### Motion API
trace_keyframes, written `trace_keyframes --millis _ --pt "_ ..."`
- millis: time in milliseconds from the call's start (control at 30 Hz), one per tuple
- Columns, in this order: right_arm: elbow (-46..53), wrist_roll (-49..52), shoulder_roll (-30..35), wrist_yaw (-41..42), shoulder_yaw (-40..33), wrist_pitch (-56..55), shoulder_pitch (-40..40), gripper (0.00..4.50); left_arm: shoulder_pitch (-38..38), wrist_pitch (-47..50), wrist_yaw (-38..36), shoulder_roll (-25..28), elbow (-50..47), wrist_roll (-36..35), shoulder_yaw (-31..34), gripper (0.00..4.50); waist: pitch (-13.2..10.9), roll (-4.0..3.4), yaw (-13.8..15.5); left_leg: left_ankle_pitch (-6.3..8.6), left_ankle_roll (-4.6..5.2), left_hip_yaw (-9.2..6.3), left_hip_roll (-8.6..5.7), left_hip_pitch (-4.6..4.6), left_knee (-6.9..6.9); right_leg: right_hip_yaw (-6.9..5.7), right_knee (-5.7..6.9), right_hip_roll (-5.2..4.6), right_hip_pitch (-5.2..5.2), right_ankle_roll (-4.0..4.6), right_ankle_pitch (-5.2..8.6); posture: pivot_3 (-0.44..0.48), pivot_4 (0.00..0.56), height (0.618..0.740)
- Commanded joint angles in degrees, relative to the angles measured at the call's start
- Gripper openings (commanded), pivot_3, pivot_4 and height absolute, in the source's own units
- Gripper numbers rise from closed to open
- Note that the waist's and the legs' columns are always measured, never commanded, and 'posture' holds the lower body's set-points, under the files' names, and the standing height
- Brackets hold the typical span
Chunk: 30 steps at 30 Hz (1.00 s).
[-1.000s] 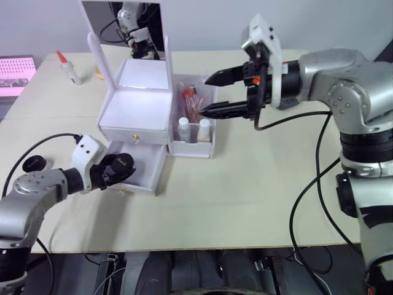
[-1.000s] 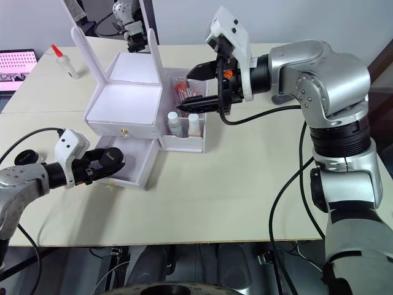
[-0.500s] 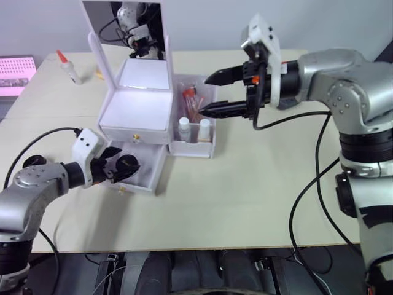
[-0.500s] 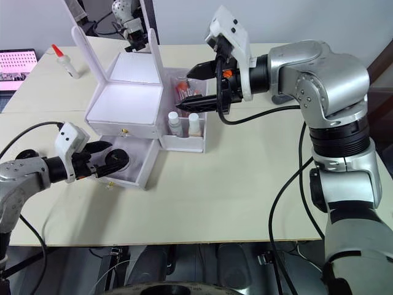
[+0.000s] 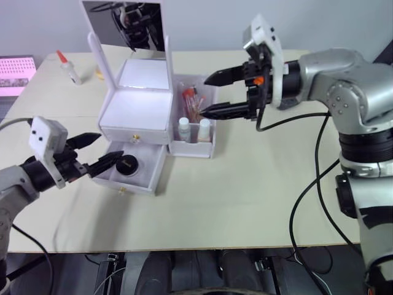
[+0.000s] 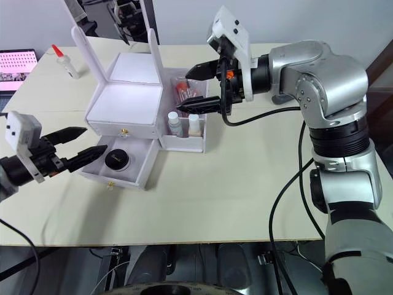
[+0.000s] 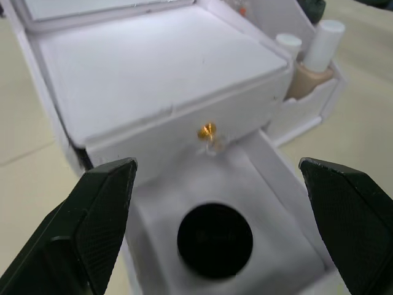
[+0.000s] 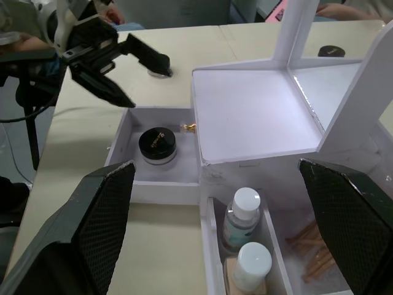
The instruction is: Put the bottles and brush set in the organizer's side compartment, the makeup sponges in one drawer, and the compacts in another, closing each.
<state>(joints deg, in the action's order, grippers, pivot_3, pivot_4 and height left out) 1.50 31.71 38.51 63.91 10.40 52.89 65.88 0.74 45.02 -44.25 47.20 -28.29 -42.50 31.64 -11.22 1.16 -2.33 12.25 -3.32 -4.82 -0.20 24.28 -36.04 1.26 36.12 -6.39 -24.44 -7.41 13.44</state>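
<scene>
I see a beige table (image 5: 245, 190). On it stands the white organizer (image 5: 138, 101), with its lower drawer (image 5: 132, 172) pulled out. Far on the left lies a small bottle (image 5: 69, 69) with red cap, and a black compact (image 8: 330, 51) sits to the left of the organizer.

A robotics lab, by the look of it: plain beige worktables (image 5: 245, 184) pushed together, loose black cables (image 5: 307, 203), a bare grey wall (image 5: 202, 24).
</scene>
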Motion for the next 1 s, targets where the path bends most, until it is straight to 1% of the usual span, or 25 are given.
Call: trace_keyframes --millis 33,67,100,167,233,267,300,367,400,500,633,733,867,1000 --pt "-0.2 -0.7 -1.3 0.3 -0.5 -1.6 2.7 4.5 0.3 -0.9 1.2 0.3 -2.8 0.5 -1.9 4.45 0.0 0.0 0.0 0.0 0.0 0.0 0.0 0.0 -0.01 0.0 -0.01 0.0 0.01 0.01 0.0 0.0 0.15 0.74" --pt "-0.3 -0.8 -1.6 0.3 -0.5 -1.6 2.9 4.5 0.0 -1.1 1.9 0.3 -2.6 1.5 -3.4 4.45 0.0 0.0 0.0 0.0 0.0 0.0 0.0 0.0 -0.01 0.01 -0.01 0.0 0.02 0.01 0.0 0.0 0.15 0.74" --pt "-0.3 -0.9 -1.7 0.3 -0.5 -1.6 2.9 4.5 -0.3 -1.4 2.4 0.2 -2.3 2.2 -4.6 4.21 0.0 0.0 0.0 0.0 0.0 0.0 0.0 0.0 -0.01 0.0 0.0 0.0 0.02 0.01 0.0 0.0 0.15 0.74" --pt "-0.1 -1.1 -1.8 0.2 -0.6 -1.6 2.9 4.5 -1.4 -0.8 3.4 0.2 -1.8 3.2 -8.0 3.54 0.0 0.0 0.0 0.0 0.0 0.0 0.0 0.0 0.01 0.0 -0.01 0.0 0.01 0.0 -0.01 0.0 0.15 0.74" --pt "0.3 -1.2 -1.8 0.0 -0.7 -1.3 2.7 4.5 -3.0 0.1 4.5 0.1 -0.8 4.1 -11.4 2.52 0.0 0.0 0.0 0.0 0.0 0.0 0.0 0.0 0.0 0.0 0.0 0.0 0.01 -0.01 -0.01 0.0 0.15 0.74" --pt "0.6 -1.2 -1.7 -0.1 -0.9 -1.3 2.5 4.5 -4.0 0.4 4.7 -0.1 -0.4 4.4 -13.1 1.88 0.0 0.0 -0.1 0.0 0.0 0.0 0.0 0.0 0.0 0.0 0.0 0.0 0.02 -0.01 -0.01 0.0 0.15 0.74" --pt "0.9 -1.2 -1.5 -0.2 -1.0 -1.2 2.3 4.5 -4.9 0.7 5.0 -0.4 0.0 4.6 -14.6 1.44 0.0 0.0 -0.1 0.0 0.0 0.0 0.0 0.0 0.0 0.0 0.0 0.01 0.01 -0.01 -0.01 0.0 0.15 0.74" --pt "1.4 -1.1 -1.1 -0.5 -1.4 -0.9 1.8 4.5 -6.9 0.6 5.0 -0.7 0.6 5.6 -18.0 0.38 0.0 0.0 -0.1 0.0 0.0 0.0 0.0 0.0 0.01 0.0 0.0 0.01 0.01 -0.02 -0.02 0.0 0.15 0.74" --pt "1.7 -1.0 -0.8 -0.6 -1.6 -0.8 1.5 4.5 -8.0 0.9 5.3 -0.9 0.9 5.9 -19.3 0.08 0.0 0.0 -0.1 0.0 0.0 0.0 0.0 0.0 0.01 0.0 0.0 0.02 0.01 -0.03 -0.02 0.0 0.15 0.74" --pt "2.1 -1.0 -0.2 -0.9 -2.1 -0.7 1.0 4.5 -10.0 2.9 6.3 -0.7 2.1 7.0 -22.0 0.08 0.0 0.0 -0.1 0.0 0.0 -0.01 0.0 0.0 0.02 0.0 0.0 0.03 0.01 -0.03 -0.02 0.0 0.15 0.74" --pt "2.5 -0.8 0.2 -1.4 -2.6 -0.3 0.7 4.5 -10.7 5.0 6.2 0.8 3.0 8.7 -24.8 0.08 0.0 -0.01 -0.2 0.0 0.0 -0.01 0.0 -0.01 0.03 0.01 0.02 0.04 0.0 -0.04 -0.02 0.0 0.15 0.74" --pt "2.6 -0.7 0.3 -1.7 -2.7 -0.4 0.5 4.5 -11.6 7.0 6.9 0.9 3.6 9.8 -26.6 0.08 0.0 -0.01 -0.1 0.0 0.0 -0.01 0.0 -0.01 0.03 0.0 0.01 0.04 0.0 -0.04 -0.02 0.0 0.15 0.74" --pt "2.7 -0.5 0.3 -2.0 -2.7 -0.3 0.5 4.5 -12.2 7.6 8.2 -0.1 4.2 10.5 -26.4 0.08 0.0 0.0 -0.1 0.0 0.0 -0.02 0.0 0.0 0.02 0.01 0.02 0.04 0.0 -0.04 -0.02 0.0 0.15 0.74" --pt "2.6 -0.6 0.2 -2.0 -2.6 -0.5 0.4 4.5 -11.6 8.8 8.7 0.3 4.0 9.9 -24.1 0.08 0.0 0.0 -0.2 0.0 0.0 -0.02 0.0 -0.01 0.02 0.01 0.02 0.04 0.0 -0.05 -0.03 0.0 0.15 0.74"
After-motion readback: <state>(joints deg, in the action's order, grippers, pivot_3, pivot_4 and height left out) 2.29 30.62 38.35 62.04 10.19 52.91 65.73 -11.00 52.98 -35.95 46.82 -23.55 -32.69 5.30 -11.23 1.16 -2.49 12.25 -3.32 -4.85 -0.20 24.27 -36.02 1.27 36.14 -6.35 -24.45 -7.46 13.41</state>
